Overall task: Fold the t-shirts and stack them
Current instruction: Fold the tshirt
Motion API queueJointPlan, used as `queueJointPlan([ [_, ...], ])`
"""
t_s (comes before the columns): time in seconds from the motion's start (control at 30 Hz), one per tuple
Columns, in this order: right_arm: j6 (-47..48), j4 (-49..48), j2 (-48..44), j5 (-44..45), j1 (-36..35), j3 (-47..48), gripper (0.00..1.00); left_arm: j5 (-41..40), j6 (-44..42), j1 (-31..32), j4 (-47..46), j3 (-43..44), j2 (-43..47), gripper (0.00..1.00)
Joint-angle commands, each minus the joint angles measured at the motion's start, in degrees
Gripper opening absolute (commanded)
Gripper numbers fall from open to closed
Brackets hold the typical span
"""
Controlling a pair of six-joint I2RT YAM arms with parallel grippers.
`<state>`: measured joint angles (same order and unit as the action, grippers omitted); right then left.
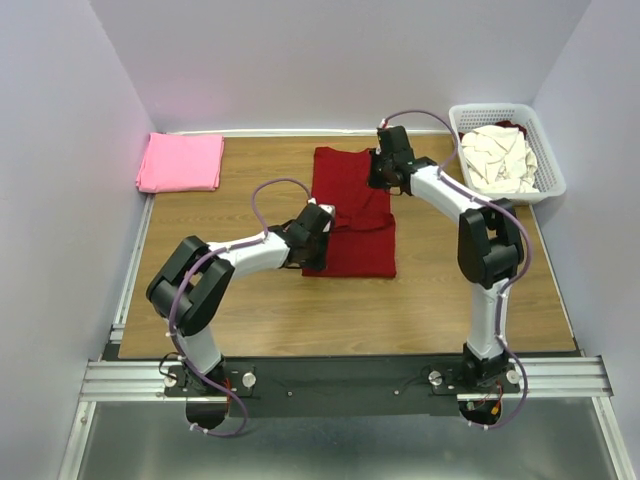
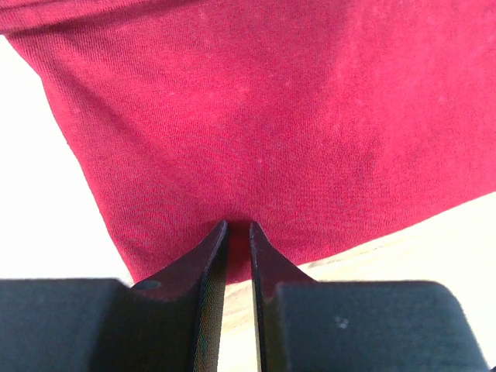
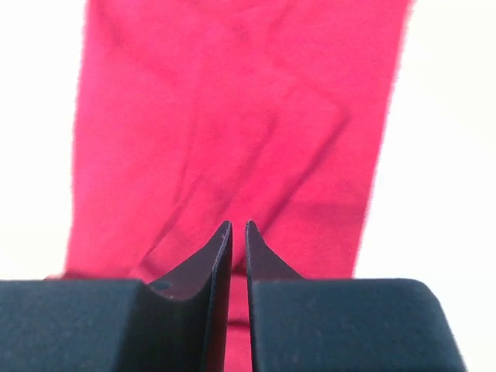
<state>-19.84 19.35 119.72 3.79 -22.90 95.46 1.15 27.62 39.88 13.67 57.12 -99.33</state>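
with the dark red t-shirt (image 1: 360,245) spread mid-table, the left gripper (image 2: 238,226) pinches its near left edge and the right gripper (image 3: 237,226) is empty above it, so the left should stay there while the right moves to the shirt's near part, to avoid wrinkles.

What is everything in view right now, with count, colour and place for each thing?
dark red cloth t-shirt: one, dark red, table centre, partly folded
bright pink folded cloth t-shirt: one, pink, far left corner
cream-white cloth shirts: crumpled heap, count unclear, cream-white, in the basket
white plastic lattice basket: one, white, far right corner
brown wooden table: one, brown, under everything
left arm, right arm: two, white and black, reaching in from the near edge
left tool: one, black, pinching the red shirt's edge
right tool: one, black, empty, above the red shirt
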Motion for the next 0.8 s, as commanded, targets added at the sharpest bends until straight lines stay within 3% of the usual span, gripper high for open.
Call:
queueJointPlan([
  [0.0, 1.6, -1.9, -4.8, -11.1, -1.8, -4.8, 0.18, 0.8, 0.9, 0.3, 4.0, -1.6, 1.4, 0.25],
  [0.13, 0.2, -8.6, -13.3, -16.6, -3.4, -19.3, 0.18, 1.6, 0.9, 0.2, 3.3, -2.3, 1.9, 0.25],
  [0.37, -2.2, -11.3, -17.7, -17.1, -5.5, -29.9, 0.18, 1.8, 1.0, 0.2, 2.8, -2.5, 1.9, 0.25],
  [0.77, 0.7, -11.9, -12.1, -8.1, -5.5, -30.1, 0.18, 1.5, 1.0, 0.2, 3.4, -2.5, 2.2, 0.25],
])
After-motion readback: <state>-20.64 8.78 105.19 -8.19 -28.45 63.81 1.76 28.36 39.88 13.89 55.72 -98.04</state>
